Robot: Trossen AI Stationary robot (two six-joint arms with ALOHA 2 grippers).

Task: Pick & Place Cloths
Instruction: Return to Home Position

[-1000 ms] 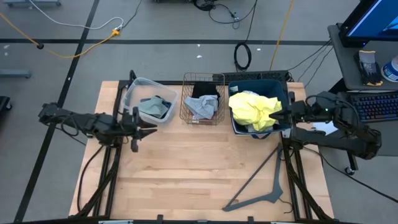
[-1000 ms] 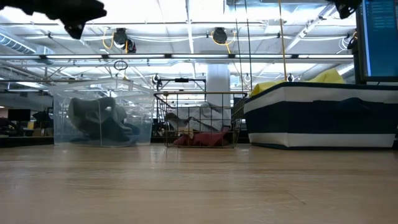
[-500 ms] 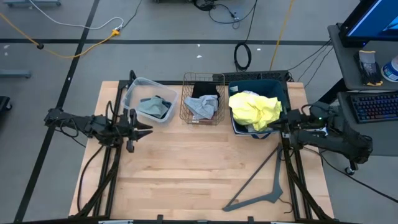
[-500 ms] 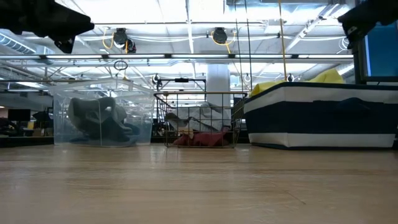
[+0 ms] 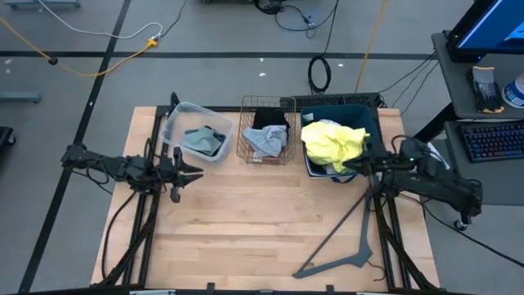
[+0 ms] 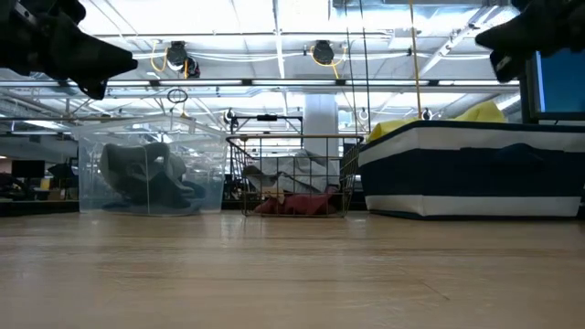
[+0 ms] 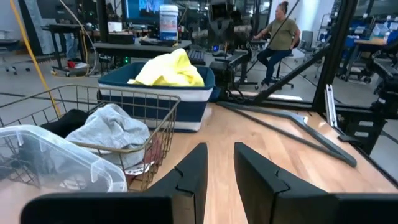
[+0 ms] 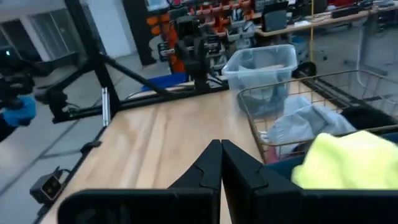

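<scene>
We find the yellow cloth (image 5: 334,141) in the bin (image 5: 344,107) at the table (image 5: 262,221) far-right corner, just beyond our right gripper (image 5: 352,165), jaws together and empty; the left gripper (image 5: 195,170) has jaws apart.

The left tool (image 5: 193,171) is sinking lower above the left side of the bench (image 5: 262,221), just near of the clear tub (image 5: 190,106). The right tool (image 5: 352,164) is dropping too, creeping left toward the near right corner of the blue bin (image 5: 360,109).
</scene>
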